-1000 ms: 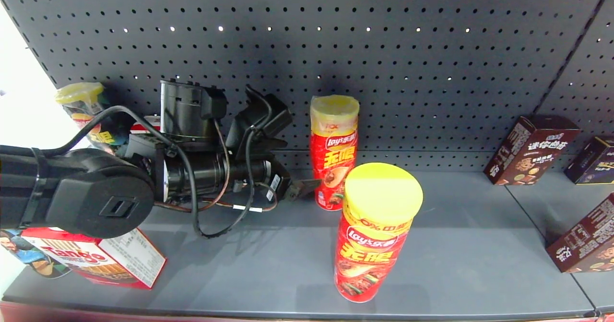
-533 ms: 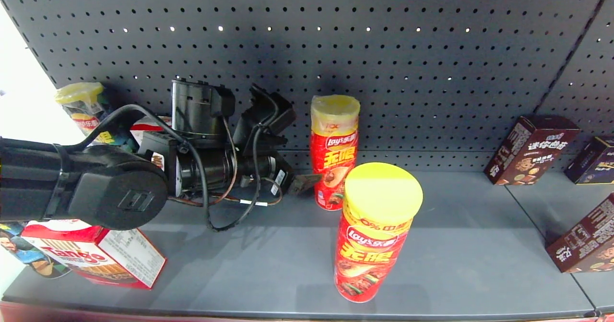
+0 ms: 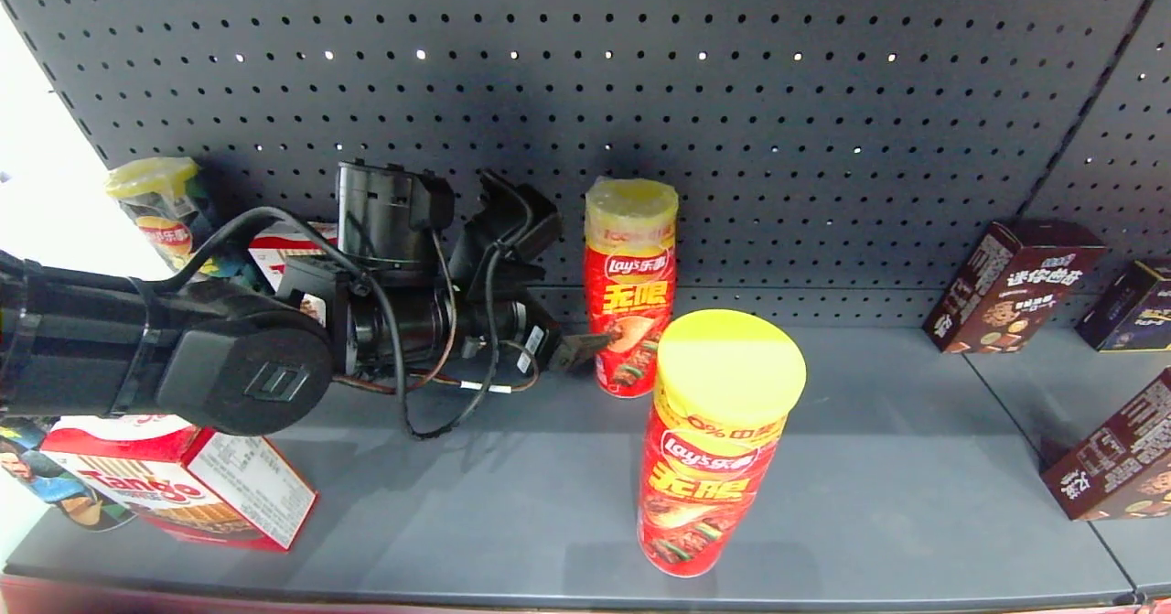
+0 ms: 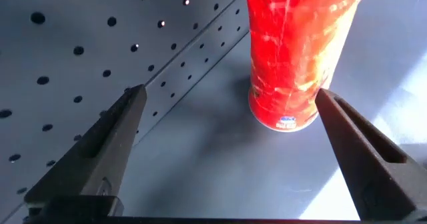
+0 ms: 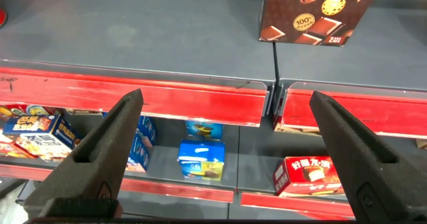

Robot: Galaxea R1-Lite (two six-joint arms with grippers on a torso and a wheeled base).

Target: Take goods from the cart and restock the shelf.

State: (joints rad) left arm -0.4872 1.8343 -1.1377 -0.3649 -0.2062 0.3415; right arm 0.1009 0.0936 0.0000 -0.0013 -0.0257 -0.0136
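Left claw [image 4: 230, 96], spread wide, has crept forward; the chips can [image 3: 631, 275] at its tip has rotated. Right claw [image 5: 227, 101] also spread.

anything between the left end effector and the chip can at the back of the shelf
Nothing visible. The left end effector is open, and the rear chip can stands just ahead of it, with one fingertip against the can. The front chip can stands apart, nearer the shelf edge.

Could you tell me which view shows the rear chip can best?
The head view: the rear chip can stands whole, lid to base. The left wrist view gives its lower body; the right wrist view faces other shelves.
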